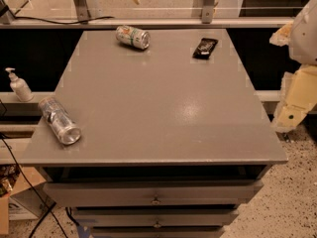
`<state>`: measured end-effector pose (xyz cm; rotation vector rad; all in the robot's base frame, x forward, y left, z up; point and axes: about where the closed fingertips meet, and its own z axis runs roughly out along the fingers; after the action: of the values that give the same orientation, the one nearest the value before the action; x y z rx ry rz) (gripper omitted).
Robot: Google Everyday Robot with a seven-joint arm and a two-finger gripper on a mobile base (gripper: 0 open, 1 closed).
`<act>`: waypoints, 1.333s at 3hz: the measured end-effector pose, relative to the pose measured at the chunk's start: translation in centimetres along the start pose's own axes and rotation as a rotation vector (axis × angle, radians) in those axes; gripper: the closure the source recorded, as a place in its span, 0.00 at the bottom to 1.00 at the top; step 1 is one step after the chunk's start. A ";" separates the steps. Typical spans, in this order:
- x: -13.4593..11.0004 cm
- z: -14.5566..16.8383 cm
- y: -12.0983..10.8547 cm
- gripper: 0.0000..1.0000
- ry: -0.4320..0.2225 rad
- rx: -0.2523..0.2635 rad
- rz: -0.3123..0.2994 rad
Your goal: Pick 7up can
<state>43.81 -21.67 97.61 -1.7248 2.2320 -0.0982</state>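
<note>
The 7up can (132,36), white and green with silver ends, lies on its side at the far left of the grey table top (163,108). My gripper (296,100) shows as cream-coloured parts at the right edge of the view, off the table's right side and higher than the top. It is far from the can and holds nothing that I can see.
A plain silvery can (59,120) lies on its side near the table's front left edge. A flat black packet (205,47) lies at the far right. A pump bottle (20,86) stands on a ledge to the left. Drawers (156,195) sit below the top.
</note>
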 end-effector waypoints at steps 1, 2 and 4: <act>0.0 0.0 0.0 0.00 0.000 0.000 0.000; -2.5 0.8 -0.4 0.00 -0.100 -0.001 -0.021; -12.3 5.1 -3.8 0.00 -0.501 -0.049 -0.084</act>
<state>51.56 -10.29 96.29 -1.6430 1.8083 0.3367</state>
